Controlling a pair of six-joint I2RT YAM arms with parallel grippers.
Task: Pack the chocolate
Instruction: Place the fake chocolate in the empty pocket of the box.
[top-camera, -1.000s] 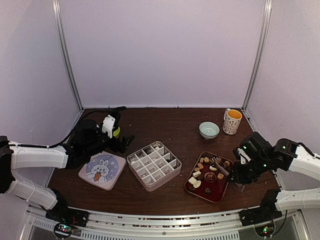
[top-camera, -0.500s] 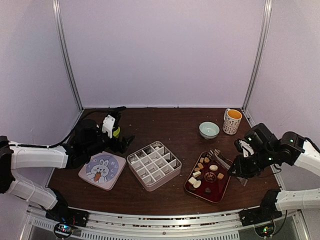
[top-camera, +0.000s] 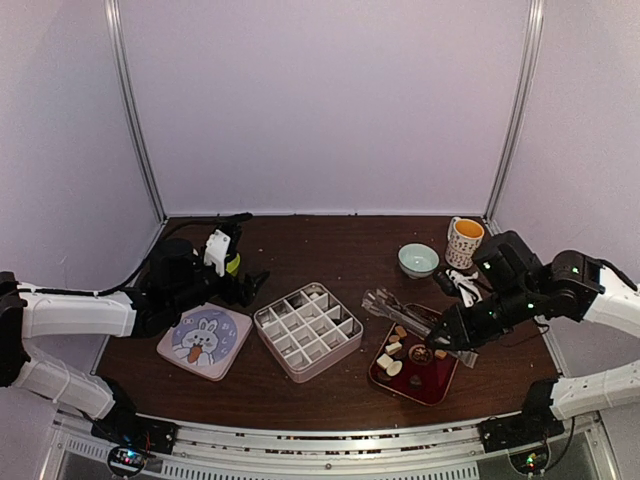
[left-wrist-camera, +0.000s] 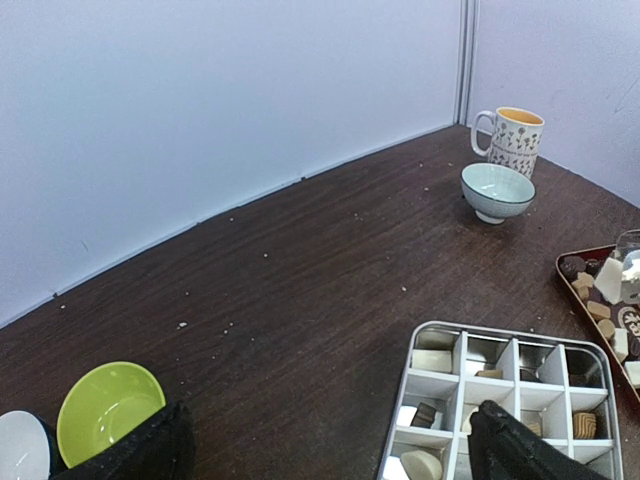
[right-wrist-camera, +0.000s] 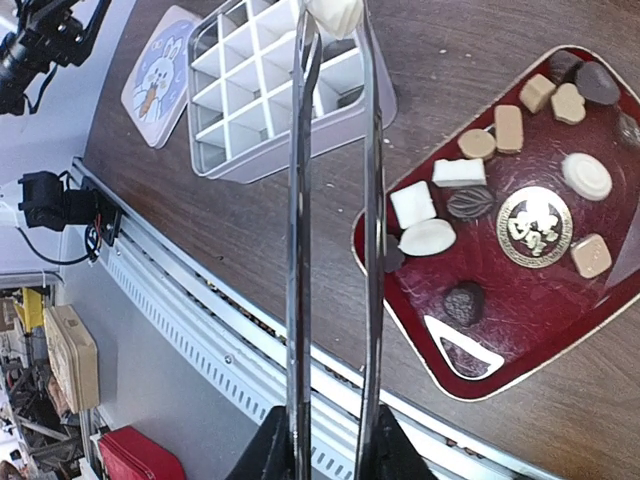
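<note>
My right gripper (top-camera: 458, 334) (right-wrist-camera: 327, 446) is shut on metal tongs (top-camera: 405, 312) (right-wrist-camera: 298, 230). The tong tips pinch a cream-white chocolate (right-wrist-camera: 335, 14) in the air just right of the grey compartment box (top-camera: 311, 368) (right-wrist-camera: 300, 142) (left-wrist-camera: 497, 331). More chocolate (top-camera: 395, 350) (right-wrist-camera: 428, 237) in white, tan and dark brown lies on the red tray (top-camera: 426, 386) (right-wrist-camera: 520, 292). Several box cells hold pieces (left-wrist-camera: 433, 360). My left gripper (top-camera: 245, 284) (left-wrist-camera: 330, 462) hovers open and holds nothing at the box's left side, over the table.
A square bunny-print lid (top-camera: 204, 341) lies left of the box. A teal bowl (top-camera: 418, 259) (left-wrist-camera: 497, 190) and a patterned mug (top-camera: 464, 242) (left-wrist-camera: 515, 139) stand at the back right. A green bowl (left-wrist-camera: 108, 410) and a white bowl (left-wrist-camera: 20, 446) sit by my left gripper.
My right arm has lifted the tongs off the red tray and swung them left toward the box, carrying a white piece. The left arm has stayed still.
</note>
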